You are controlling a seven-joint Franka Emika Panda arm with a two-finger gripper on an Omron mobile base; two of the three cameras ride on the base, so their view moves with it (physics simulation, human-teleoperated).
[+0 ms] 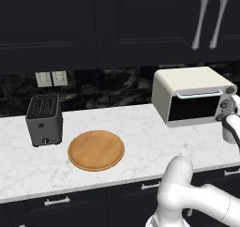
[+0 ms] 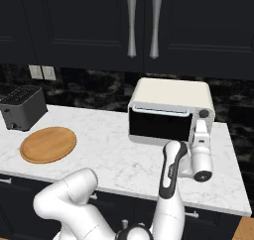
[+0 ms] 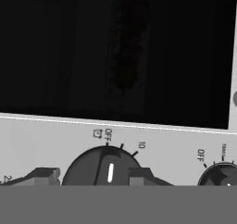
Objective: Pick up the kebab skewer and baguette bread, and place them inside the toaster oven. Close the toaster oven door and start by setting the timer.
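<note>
On the marble counter (image 1: 140, 132) one closed toaster oven (image 1: 187, 94), the tool (image 3: 92, 177) parted around one timer knob (image 3: 104, 165).

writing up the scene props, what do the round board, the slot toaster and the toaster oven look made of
The round board looks like wood: matt tan, with faint grain lines. The slot toaster looks like dark grey metal or plastic with a dull sheen; which one is unclear. The toaster oven has a smooth cream shell, painted metal or plastic, and its door looks like dark glass.
</note>
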